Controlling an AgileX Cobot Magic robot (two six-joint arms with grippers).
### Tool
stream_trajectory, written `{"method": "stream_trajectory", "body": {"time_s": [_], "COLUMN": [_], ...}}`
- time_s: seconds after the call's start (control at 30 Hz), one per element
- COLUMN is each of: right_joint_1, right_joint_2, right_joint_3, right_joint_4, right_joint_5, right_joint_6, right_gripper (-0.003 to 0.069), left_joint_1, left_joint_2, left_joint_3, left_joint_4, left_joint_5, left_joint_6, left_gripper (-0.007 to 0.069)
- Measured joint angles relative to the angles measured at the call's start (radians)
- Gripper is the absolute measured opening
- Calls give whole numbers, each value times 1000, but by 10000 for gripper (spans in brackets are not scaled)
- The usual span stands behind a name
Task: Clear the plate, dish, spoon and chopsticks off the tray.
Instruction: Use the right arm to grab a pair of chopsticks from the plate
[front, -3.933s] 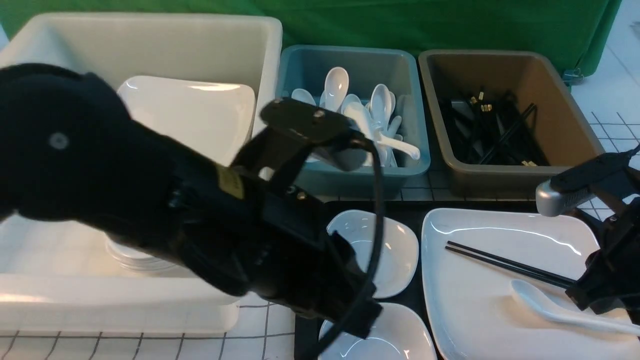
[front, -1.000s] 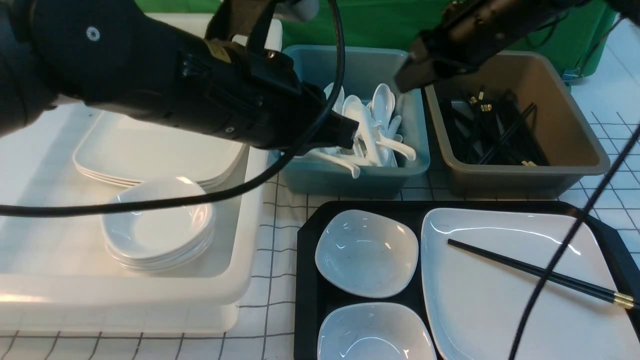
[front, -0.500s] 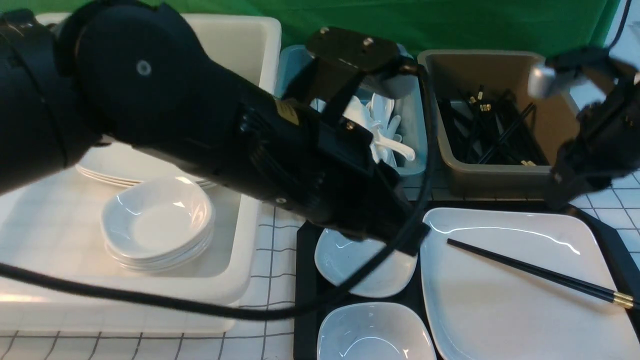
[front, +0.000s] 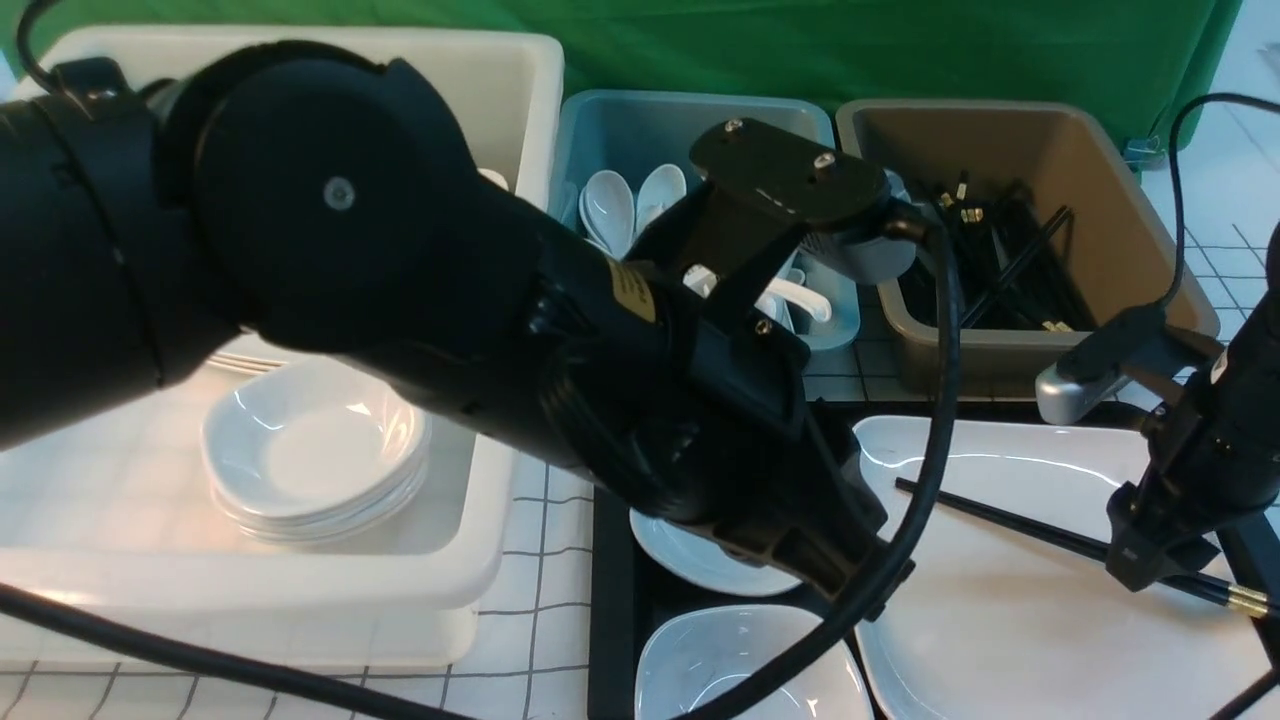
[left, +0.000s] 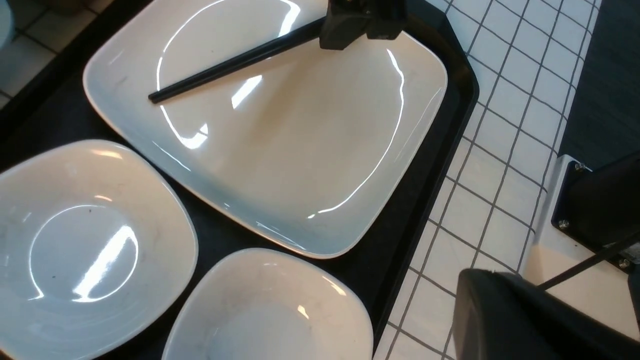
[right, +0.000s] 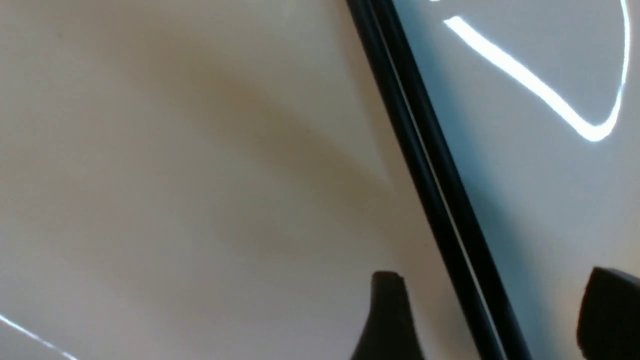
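The large white plate (front: 1000, 630) lies on the right of the black tray (front: 612, 600). The black chopsticks (front: 1010, 520) lie across the plate. My right gripper (front: 1150, 575) is low over their thick end, open, with a finger on either side of them (right: 492, 320). Two small white dishes (front: 700, 565) (front: 730, 665) sit on the tray's left half. My left gripper (front: 860, 580) hovers over them; only one finger (left: 525, 320) shows in the left wrist view. No spoon is on the tray; white spoons (front: 640, 200) lie in the teal tub.
A white tub (front: 480, 560) at the left holds stacked plates and small dishes (front: 310, 460). A brown tub (front: 1120, 250) at the back right holds black chopsticks. My left arm hides much of the middle of the front view.
The spoon seen on the plate earlier is gone from it. My right gripper came from above the tubs down to the chopsticks. My left arm swung from the tubs over the tray's dishes.
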Motion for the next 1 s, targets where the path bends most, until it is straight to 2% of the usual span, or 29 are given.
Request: {"method": "stream_trajectory", "body": {"time_s": [0.17,0.23,0.37,0.43,0.67,1.0], "right_joint_1": [0,0,0,0,12,125], "right_joint_2": [44,55,61,61,51,-132], "right_joint_3": [0,0,0,0,0,0], "right_joint_4": [-8,-8,-8,-9,-10,0], "right_joint_5": [-6,-2,10,21,114,244], "right_joint_6": [4,4,4,0,-57,-78], "right_gripper": [474,417,201,123,121,121], "left_joint_1": [0,0,0,0,0,0], "left_joint_2": [0,0,0,0,0,0], "left_joint_3": [0,0,0,0,0,0], "left_joint_4": [10,13,14,14,14,19], "left_joint_5": [0,0,0,0,-8,-50], "left_joint_6": [1,2,2,2,4,-3], "left_gripper": [-3,-3,-3,-3,-3,-3]}}
